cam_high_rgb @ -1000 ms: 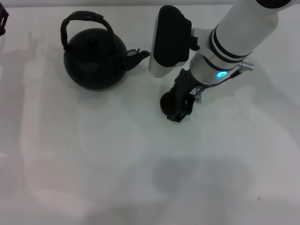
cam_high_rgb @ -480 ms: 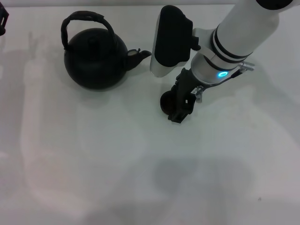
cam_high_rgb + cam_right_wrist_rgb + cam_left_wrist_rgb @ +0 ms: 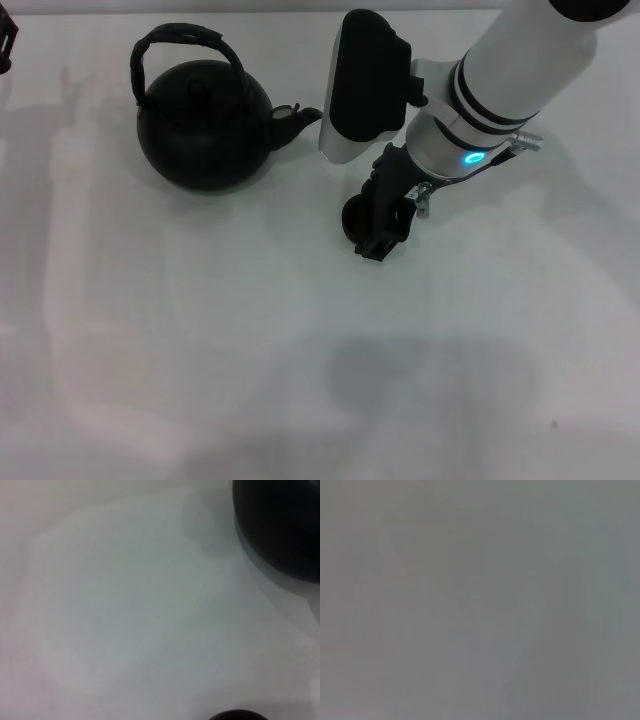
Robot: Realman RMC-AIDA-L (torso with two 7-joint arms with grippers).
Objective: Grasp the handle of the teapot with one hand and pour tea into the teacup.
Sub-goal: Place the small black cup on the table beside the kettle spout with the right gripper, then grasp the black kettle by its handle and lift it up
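The black round teapot (image 3: 203, 125) stands upright at the back left of the white table (image 3: 200, 330). Its arched dark handle (image 3: 186, 43) stands up over the lid and its spout (image 3: 293, 119) points right. The small dark teacup (image 3: 353, 218) stands on the table right of the spout, partly covered by my right gripper (image 3: 383, 222), which is down at the cup's right side and touches it. In the right wrist view the teapot's body (image 3: 280, 525) is close by and the teacup's rim (image 3: 235, 715) just shows. My left gripper (image 3: 6, 40) stays at the far back left edge.
The white and black forearm of my right arm (image 3: 365, 85) hangs just right of the teapot's spout. The left wrist view shows only flat grey.
The right gripper shifted very slightly by the teacup. The teapot and the left arm have not moved.
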